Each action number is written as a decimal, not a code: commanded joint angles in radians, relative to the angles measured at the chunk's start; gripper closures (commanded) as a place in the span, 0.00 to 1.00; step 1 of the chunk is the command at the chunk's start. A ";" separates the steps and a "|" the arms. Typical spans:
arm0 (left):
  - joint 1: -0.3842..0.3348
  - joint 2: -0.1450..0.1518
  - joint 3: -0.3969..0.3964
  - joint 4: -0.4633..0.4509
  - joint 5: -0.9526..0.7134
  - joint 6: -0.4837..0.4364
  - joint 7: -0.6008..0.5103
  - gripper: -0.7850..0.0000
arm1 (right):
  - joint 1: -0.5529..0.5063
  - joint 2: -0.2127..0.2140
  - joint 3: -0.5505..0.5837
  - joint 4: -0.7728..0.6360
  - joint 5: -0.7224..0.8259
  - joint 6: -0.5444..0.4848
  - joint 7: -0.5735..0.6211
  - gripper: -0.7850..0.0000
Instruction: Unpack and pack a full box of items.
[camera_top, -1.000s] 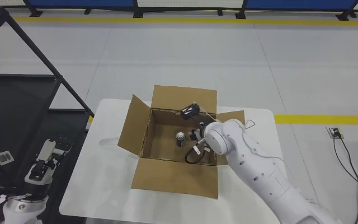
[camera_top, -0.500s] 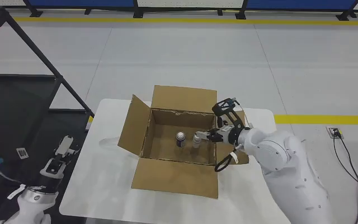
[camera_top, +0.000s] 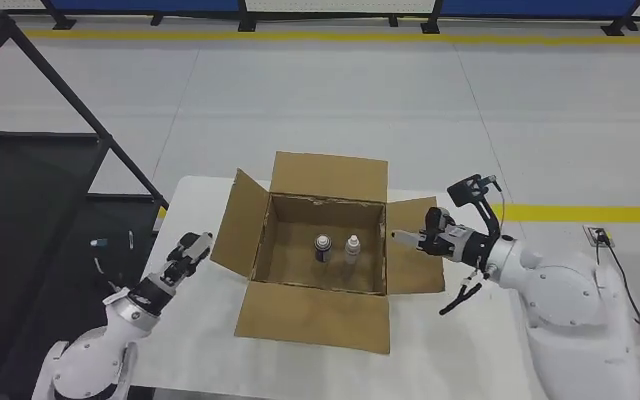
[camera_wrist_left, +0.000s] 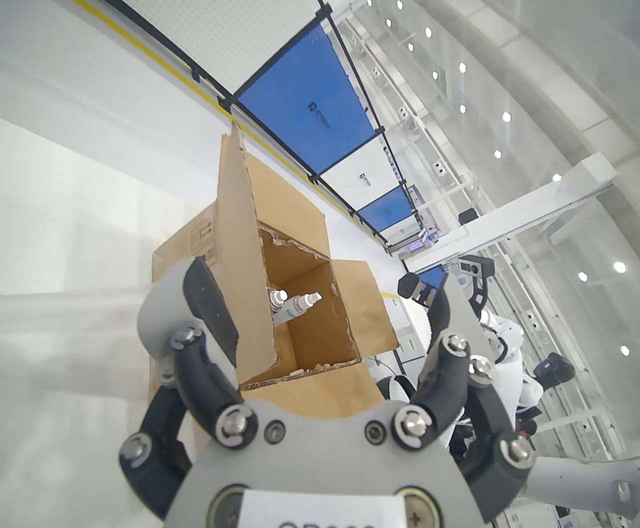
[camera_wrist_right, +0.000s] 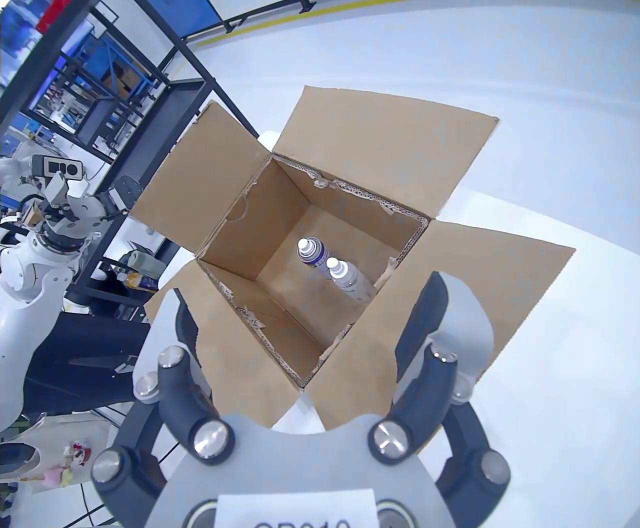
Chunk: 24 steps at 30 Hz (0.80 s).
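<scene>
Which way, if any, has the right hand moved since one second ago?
Yes. The right hand came out of the box and is now above its side flap.

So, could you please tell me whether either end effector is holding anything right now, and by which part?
Nothing is held: the left end effector and right end effector are both open and empty.

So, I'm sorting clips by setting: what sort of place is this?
Probably a large industrial hall or robotics lab: a pale floor marked with yellow lines, blue partition panels along its edge, and a high ceiling with rows of lights.
</scene>
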 joint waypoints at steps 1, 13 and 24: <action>-0.007 0.000 0.022 -0.007 0.016 -0.003 -0.005 0.00 | -0.006 0.000 0.004 0.005 0.007 0.006 -0.016 0.00; -0.033 0.000 0.110 -0.042 0.061 0.010 -0.018 0.00 | 0.057 0.031 0.098 0.228 0.130 0.131 0.102 0.00; -0.096 -0.001 0.196 -0.006 0.115 0.043 -0.036 0.00 | 0.156 0.041 0.014 0.396 0.164 0.106 0.136 0.00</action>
